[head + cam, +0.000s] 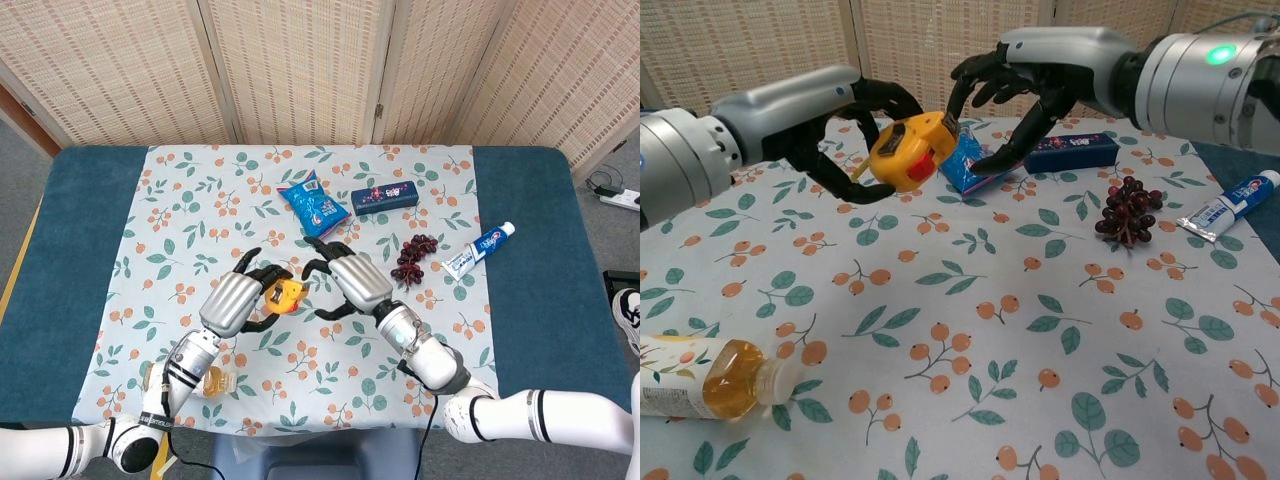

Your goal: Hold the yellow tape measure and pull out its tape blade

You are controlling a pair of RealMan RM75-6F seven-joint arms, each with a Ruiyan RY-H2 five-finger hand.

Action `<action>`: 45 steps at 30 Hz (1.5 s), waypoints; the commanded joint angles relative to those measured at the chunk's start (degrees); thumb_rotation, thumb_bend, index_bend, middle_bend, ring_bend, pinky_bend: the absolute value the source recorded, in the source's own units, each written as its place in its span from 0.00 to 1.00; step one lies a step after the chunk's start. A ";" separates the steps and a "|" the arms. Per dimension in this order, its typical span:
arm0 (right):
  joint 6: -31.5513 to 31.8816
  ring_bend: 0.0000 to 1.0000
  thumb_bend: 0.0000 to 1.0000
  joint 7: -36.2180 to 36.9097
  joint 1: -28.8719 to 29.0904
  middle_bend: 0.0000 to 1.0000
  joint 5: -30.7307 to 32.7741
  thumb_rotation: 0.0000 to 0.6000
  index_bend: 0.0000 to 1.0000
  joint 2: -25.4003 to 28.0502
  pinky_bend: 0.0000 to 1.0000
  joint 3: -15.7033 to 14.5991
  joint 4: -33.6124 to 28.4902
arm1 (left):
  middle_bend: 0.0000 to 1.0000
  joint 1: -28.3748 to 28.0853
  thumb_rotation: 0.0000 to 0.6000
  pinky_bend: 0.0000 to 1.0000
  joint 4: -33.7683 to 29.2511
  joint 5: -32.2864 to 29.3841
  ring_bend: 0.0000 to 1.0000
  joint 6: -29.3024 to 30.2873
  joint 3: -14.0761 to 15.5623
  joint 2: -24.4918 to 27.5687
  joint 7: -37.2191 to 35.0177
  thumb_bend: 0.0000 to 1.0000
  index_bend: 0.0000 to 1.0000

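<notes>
My left hand (235, 300) (855, 125) grips the yellow tape measure (288, 295) (908, 150) and holds it above the floral cloth, its red button facing the chest camera. My right hand (355, 280) (1025, 85) hovers just right of the case with its fingers spread and curved. One fingertip (952, 115) sits at the case's upper right corner, while the thumb stays well apart from it. No tape blade shows outside the case.
A blue snack packet (313, 205) (965, 160) and a dark blue box (384, 198) (1070, 152) lie behind the hands. Dark grapes (413, 258) (1127, 210) and a toothpaste tube (478, 251) (1228, 207) lie to the right. A drink bottle (205, 380) (700, 378) lies near left.
</notes>
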 commanded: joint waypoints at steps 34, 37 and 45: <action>2.61 0.16 0.25 2.77 0.62 0.19 -0.67 1.00 0.63 -0.58 0.08 -1.59 2.04 | 0.54 -1.42 1.00 0.09 3.32 -3.34 0.44 -1.00 -0.43 -2.69 2.50 0.43 0.56; 2.67 0.17 0.28 2.96 0.69 0.19 -0.70 1.00 0.63 -0.77 0.08 -1.53 2.34 | 0.54 -1.45 1.00 0.09 3.36 -3.27 0.44 -1.00 -0.35 -2.79 2.55 0.43 0.56; 2.99 0.18 0.41 3.26 0.76 0.21 -0.70 1.00 0.65 -1.25 0.08 -1.46 2.97 | 0.54 -1.40 1.00 0.08 3.68 -2.89 0.44 -1.06 0.06 -3.05 2.51 0.44 0.56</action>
